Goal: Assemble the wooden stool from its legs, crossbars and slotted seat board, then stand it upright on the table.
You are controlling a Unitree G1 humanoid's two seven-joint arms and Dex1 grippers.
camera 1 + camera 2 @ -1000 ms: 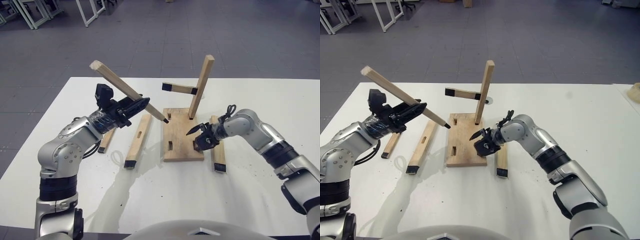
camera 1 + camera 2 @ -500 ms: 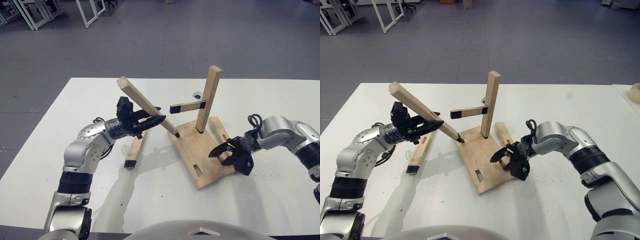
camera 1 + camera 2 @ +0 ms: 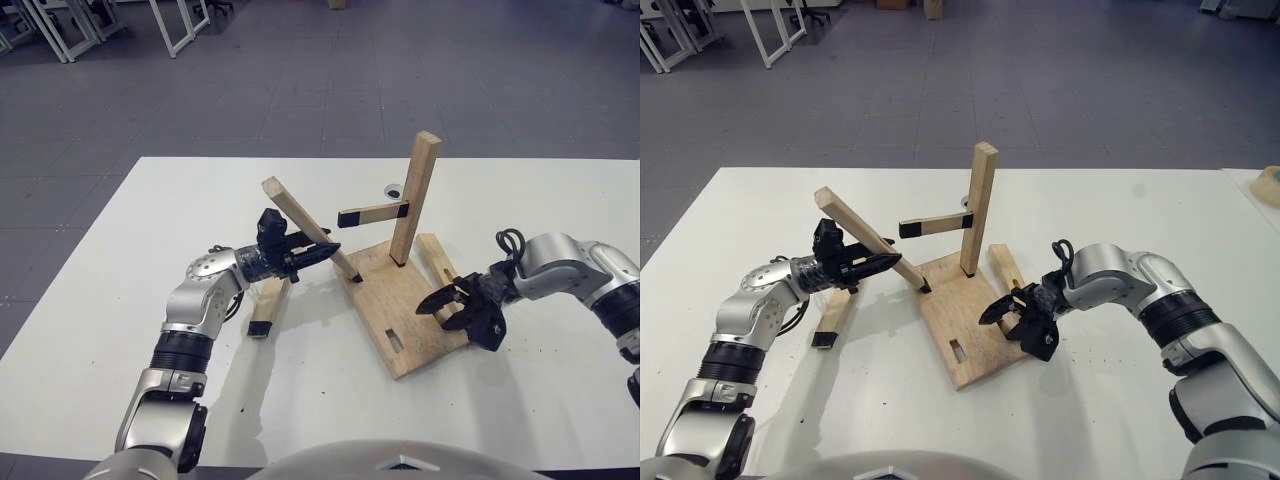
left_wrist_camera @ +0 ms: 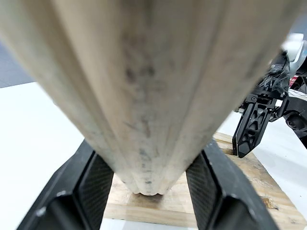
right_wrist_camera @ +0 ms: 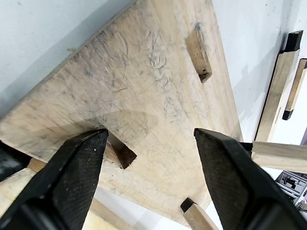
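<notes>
The flat rectangular slotted seat board of pale wood [image 3: 400,312] lies turned at an angle on the white table [image 3: 120,300]. One square pale wooden leg [image 3: 416,195] stands upright in a slot at the board's far edge, and a short black-tipped crossbar [image 3: 372,213] projects sideways from it. A second square wooden leg [image 3: 300,222] is tilted, with its dark lower end at the board's far left corner. Whether its tenon has entered the slot cannot be told. Three loose black-tipped wooden bars lie on the table, two [image 3: 268,302] left of the board and one [image 3: 438,258] at its right edge.

Judged from appearance, all parts are stiff, light and hard. The planed faces are likely to slip between narrow fingers, and a long leg will lever strongly about its grip. Take hold low on the leg, close to the tenon, and steady the board by its edge, well away from the standing leg, which a jolt could loosen.

The left gripper [image 3: 325,251] is clamped on the tilted leg, one finger [image 4: 86,189] on each side, near the middle of its length. The right gripper [image 3: 452,310] has its fingers wide apart at the board's near right edge, beside an empty slot [image 5: 199,55], and holds nothing. Contact with the board cannot be confirmed.
</notes>
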